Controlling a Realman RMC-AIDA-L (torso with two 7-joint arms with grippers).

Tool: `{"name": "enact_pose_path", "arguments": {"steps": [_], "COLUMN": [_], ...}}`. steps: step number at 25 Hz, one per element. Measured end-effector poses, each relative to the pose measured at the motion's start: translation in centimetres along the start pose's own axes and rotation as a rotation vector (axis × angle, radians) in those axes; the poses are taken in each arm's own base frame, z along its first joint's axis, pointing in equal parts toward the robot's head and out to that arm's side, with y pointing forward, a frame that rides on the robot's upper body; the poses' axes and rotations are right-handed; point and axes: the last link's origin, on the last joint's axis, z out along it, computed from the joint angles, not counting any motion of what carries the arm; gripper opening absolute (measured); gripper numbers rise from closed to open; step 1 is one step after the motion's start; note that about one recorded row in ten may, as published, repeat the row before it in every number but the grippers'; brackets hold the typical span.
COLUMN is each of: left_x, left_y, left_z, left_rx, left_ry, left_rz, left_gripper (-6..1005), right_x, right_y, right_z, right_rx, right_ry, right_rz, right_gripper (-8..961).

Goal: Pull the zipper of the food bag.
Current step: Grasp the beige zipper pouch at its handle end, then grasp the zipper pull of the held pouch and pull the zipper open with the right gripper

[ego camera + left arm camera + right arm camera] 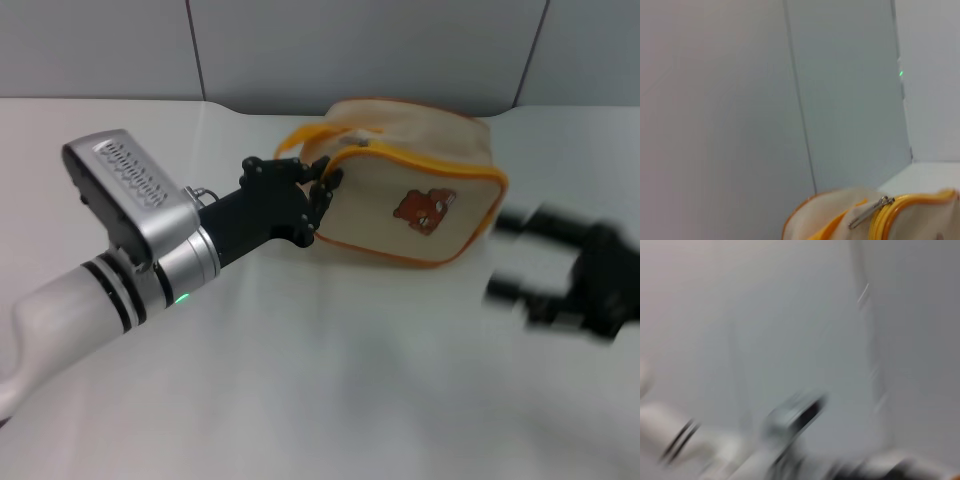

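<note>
The beige food bag [420,190], with orange-yellow piping and a small brown bear picture, lies on the white table at the back centre. Its zipper [358,144] runs along the top. In the left wrist view the silvery pull tab [865,214] hangs at the end of the orange-yellow track [890,210] on the bag [825,220]. My left gripper [322,180] is at the bag's left end, just below the orange strap loop [300,135]. My right gripper [505,257] is blurred with motion, open and empty, to the right of the bag and apart from it.
The white table [330,380] stretches out in front of the bag. A grey panelled wall [350,50] stands close behind it. The right wrist view is too smeared to show more than the wall and part of an arm.
</note>
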Motion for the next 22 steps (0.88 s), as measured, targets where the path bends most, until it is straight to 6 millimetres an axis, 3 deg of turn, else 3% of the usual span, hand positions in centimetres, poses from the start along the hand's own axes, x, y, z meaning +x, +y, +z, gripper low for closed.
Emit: {"name": "enact_pose_path", "arguments": {"steps": [3,5,6,9,10,11,14,15,16,17,18,20,22], "left_x": [0.4,0.9,0.9,1.3,1.5,1.5,1.9,2.1,2.2,2.3,2.4,3.0,3.1], "left_y": [-0.1,-0.3,-0.3,-0.5,-0.5,-0.5,-0.4,-0.2,-0.1,0.1,0.2,0.9,1.0], "left_z": [-0.1,-0.1,-0.1,0.1,0.2,0.2,0.4,0.4,0.3,0.2,0.0,-0.5,-0.6], "left_rx": [0.006,0.016,0.016,0.012,0.01,0.01,-0.004,-0.015,-0.023,-0.031,-0.037,-0.061,-0.064], "left_ry": [0.027,0.058,0.058,0.074,0.08,0.08,0.093,0.103,0.112,0.126,0.139,0.189,0.198], "left_rz": [0.039,0.09,0.09,0.14,0.198,0.198,0.256,0.27,0.277,0.285,0.29,0.316,0.322], "left_gripper": [149,136,130,117,117,118,116,114,113,111,109,106,105], "right_x": [-0.4,-0.4,-0.4,0.8,1.8,1.8,3.1,3.7,3.7,4.4,4.4,4.8,4.9], "right_y": [-0.2,-0.8,-0.8,-1.4,-1.9,-1.9,-3.0,-3.9,-3.9,-4.2,-4.2,-3.7,-3.4], "right_z": [-1.1,-2.4,-2.4,-2.1,-1.0,-1.0,1.4,3.2,3.2,4.9,4.9,7.0,7.5], "right_rx": [0.112,0.328,0.328,0.574,0.725,0.725,0.901,0.939,0.939,0.924,0.924,0.881,0.866], "right_ry": [-0.129,-0.301,-0.301,-0.374,-0.336,-0.336,-0.177,-0.054,-0.054,0.043,0.043,0.098,0.107], "right_rz": [-0.07,-0.195,-0.195,-0.391,-0.545,-0.545,-0.756,-0.847,-0.847,-0.91,-0.91,-0.984,-1.002], "right_gripper": [841,841,840,840,839,838,834,833,831,830,829,826,824]}}
